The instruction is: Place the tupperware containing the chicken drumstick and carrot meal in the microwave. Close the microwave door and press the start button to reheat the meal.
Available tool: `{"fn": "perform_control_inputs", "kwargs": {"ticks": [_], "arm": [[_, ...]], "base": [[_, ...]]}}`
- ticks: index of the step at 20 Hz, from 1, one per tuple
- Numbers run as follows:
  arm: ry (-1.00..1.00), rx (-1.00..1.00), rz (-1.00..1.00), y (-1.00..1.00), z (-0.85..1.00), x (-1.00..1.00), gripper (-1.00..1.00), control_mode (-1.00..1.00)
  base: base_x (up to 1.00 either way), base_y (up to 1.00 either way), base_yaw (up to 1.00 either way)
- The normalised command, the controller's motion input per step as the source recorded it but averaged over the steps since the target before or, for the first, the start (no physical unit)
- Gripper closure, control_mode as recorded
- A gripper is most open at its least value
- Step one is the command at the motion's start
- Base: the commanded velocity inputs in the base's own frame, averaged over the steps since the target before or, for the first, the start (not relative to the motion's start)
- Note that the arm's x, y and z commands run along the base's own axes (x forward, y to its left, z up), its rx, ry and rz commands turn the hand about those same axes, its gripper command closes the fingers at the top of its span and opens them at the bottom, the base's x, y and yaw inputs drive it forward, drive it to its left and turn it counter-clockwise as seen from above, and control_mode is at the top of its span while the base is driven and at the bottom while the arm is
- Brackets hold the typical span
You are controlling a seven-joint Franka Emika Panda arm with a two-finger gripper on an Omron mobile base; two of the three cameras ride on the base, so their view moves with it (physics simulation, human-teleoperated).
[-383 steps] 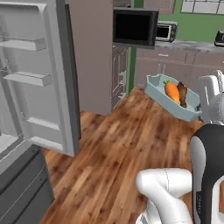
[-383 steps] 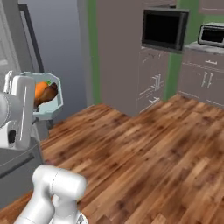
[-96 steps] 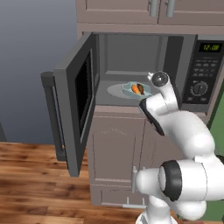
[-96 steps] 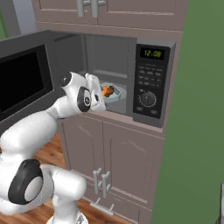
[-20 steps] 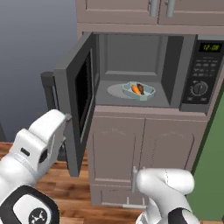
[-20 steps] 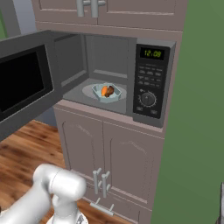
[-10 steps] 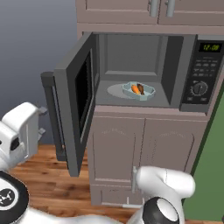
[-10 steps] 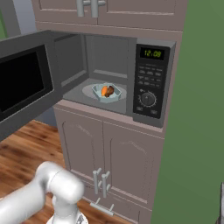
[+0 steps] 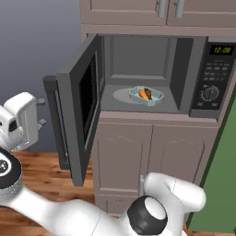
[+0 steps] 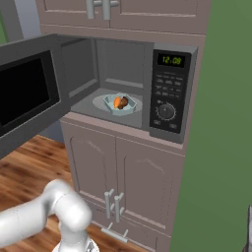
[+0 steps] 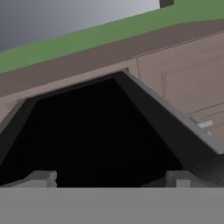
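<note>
The microwave (image 9: 138, 50) (image 10: 123, 59) stands open. Inside it, the pale blue tupperware (image 9: 156, 99) (image 10: 109, 101) rests on the round turntable plate with the orange carrot (image 9: 143, 94) (image 10: 116, 102) and the brown chicken drumstick (image 9: 148, 91) (image 10: 124, 103) in it. The microwave door (image 9: 83, 106) (image 10: 27, 93) swings out to the left. My gripper (image 9: 41, 111) (image 11: 111, 178) hovers open and empty just left of the door's outer face, apart from it. In the hand view the door's black window (image 11: 87, 135) looms close ahead of the fingertips (image 11: 41, 177).
The black control panel (image 9: 213, 73) (image 10: 169, 93) with green display and a round dial sits to the right of the cavity. Mauve cabinet doors (image 9: 152, 161) (image 10: 118, 172) lie below and above. There is a wooden floor (image 9: 41, 175) at lower left and a green wall (image 10: 221, 147) at the right.
The hand has shifted slightly left on the door's outer side and risen a little. The tupperware and door have stayed put.
</note>
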Motion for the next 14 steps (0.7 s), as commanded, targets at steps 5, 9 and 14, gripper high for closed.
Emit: {"fn": "perform_control_inputs", "kwargs": {"ticks": [5,9,14], "arm": [[0.05,-0.08,-0.16,0.17,-0.16,0.85,-1.0,-1.0],[0.04,-0.08,-0.19,0.0,-0.15,0.6,-1.0,-1.0],[0.0,-0.03,-0.22,-0.35,-0.07,0.06,-1.0,-1.0]], "base": [[0.0,0.0,0.0],[0.0,0.0,0.0],[0.0,0.0,0.0]]}}
